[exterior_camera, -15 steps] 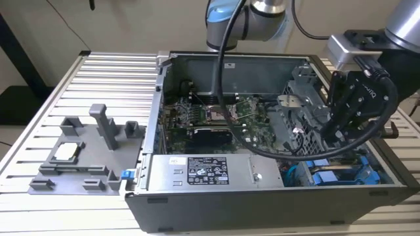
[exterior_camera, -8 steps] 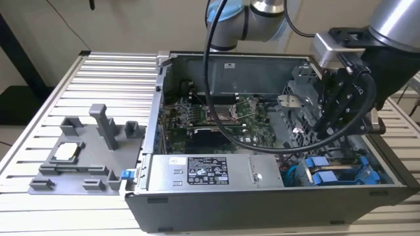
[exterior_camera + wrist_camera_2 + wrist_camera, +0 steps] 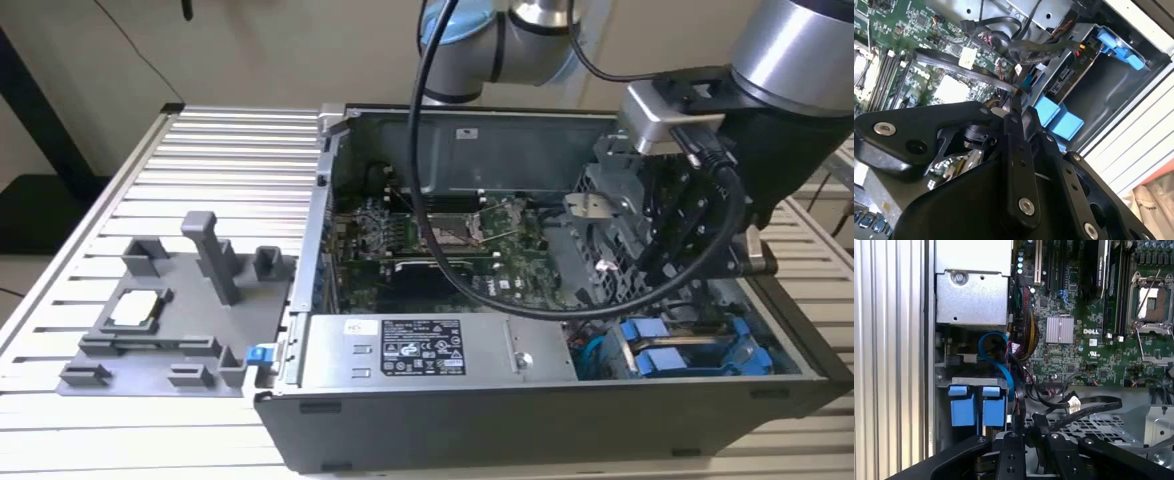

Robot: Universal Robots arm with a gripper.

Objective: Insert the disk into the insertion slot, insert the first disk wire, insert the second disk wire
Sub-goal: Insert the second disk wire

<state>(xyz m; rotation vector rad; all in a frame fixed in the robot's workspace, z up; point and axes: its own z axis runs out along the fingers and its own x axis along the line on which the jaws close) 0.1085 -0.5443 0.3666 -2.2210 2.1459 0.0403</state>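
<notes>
The disk's blue carrier tabs [image 3: 667,357] sit in a grey bay at the open computer case's near corner, on the exterior view's right. They also show as two blue tabs [image 3: 976,407] in the first wrist view and as blue blocks [image 3: 1056,116] in the second. My gripper [image 3: 694,250] hangs inside the case just above them, beside the perforated grey drive cage [image 3: 601,255]. Its black fingers [image 3: 1019,122] are part open around the end of a black disk wire [image 3: 1015,97], whose flat cable [image 3: 1089,407] loops across the cage [image 3: 1094,426]. A blue wire [image 3: 996,357] curls behind the tabs.
The grey power-supply box [image 3: 420,350] lies along the case's near side. The green motherboard [image 3: 441,235] with its processor socket [image 3: 1151,300] spans the middle. A grey fixture [image 3: 174,310] stands on the slatted table on the exterior view's left.
</notes>
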